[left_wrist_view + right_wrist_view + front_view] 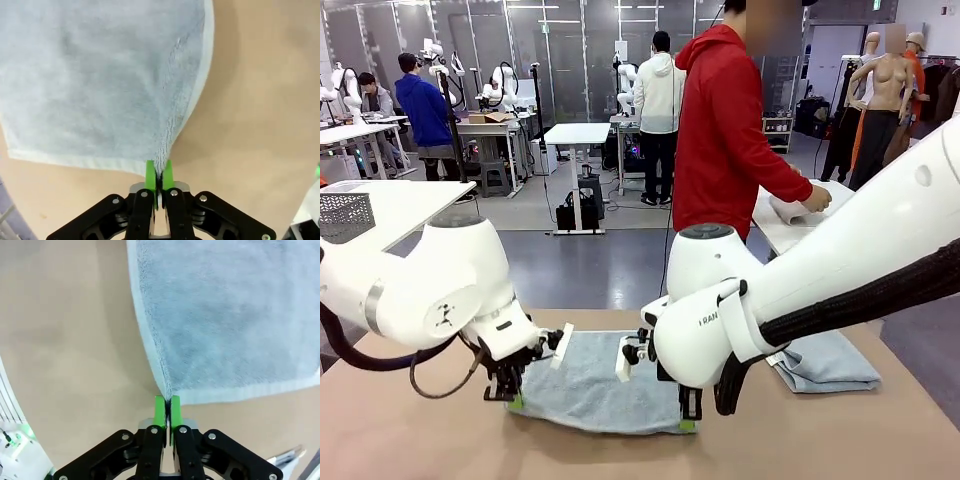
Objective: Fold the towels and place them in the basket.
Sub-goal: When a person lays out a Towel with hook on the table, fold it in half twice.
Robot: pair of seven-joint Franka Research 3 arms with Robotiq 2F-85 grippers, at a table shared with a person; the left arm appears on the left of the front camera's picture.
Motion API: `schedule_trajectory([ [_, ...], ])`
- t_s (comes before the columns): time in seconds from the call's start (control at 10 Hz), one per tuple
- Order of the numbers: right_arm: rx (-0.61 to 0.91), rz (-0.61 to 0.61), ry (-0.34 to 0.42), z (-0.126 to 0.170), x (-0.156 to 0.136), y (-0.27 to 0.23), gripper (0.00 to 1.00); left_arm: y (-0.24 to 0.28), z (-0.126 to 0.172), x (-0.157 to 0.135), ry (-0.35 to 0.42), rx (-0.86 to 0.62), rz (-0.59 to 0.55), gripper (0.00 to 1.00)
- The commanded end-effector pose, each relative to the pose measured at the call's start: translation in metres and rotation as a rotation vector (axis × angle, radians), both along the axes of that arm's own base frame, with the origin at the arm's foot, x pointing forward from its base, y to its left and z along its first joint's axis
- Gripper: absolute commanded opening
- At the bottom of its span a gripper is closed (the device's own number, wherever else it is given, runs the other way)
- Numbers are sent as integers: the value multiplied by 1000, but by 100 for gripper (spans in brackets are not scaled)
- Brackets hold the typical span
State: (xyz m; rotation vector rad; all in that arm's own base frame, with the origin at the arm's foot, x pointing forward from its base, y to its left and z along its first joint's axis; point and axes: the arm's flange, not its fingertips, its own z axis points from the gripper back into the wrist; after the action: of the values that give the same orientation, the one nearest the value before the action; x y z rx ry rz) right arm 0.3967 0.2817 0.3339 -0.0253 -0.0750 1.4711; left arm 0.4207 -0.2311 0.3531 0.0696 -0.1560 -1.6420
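Observation:
A pale blue-grey towel [595, 385] lies spread on the tan table between my two arms. My left gripper [514, 402] is shut on its near left corner, and in the left wrist view the green pads [150, 173] pinch the corner of the towel [100, 85]. My right gripper [687, 424] is shut on the near right corner; the right wrist view shows the pads [160, 410] clamped on the towel [230, 315] there. A second towel [825, 362] lies folded on the table at the right. The basket is on the white table at the far left.
A person in a red top [725, 130] stands past the far edge, hands on a rolled pale cloth [798, 210] on a white table at the right. A white table [390, 205] with a grey mesh box stands at the far left.

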Motion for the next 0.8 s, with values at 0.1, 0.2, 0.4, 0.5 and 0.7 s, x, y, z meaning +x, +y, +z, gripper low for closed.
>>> schedule_trajectory([
  [0.1,-6,9,-42,29,16,-14,5,10,29,13,-46,19,26,6],
  [0.2,12,18,-46,36,21,-15,5,10,35,18,-39,5,12,6],
  [0.4,36,24,-39,38,35,-11,5,4,41,26,-14,-11,-6,6],
  [0.5,37,23,-38,37,39,-10,5,3,41,29,-5,-11,5,6],
  [0.7,0,26,-41,40,35,-7,5,5,38,22,-41,-9,17,6],
])
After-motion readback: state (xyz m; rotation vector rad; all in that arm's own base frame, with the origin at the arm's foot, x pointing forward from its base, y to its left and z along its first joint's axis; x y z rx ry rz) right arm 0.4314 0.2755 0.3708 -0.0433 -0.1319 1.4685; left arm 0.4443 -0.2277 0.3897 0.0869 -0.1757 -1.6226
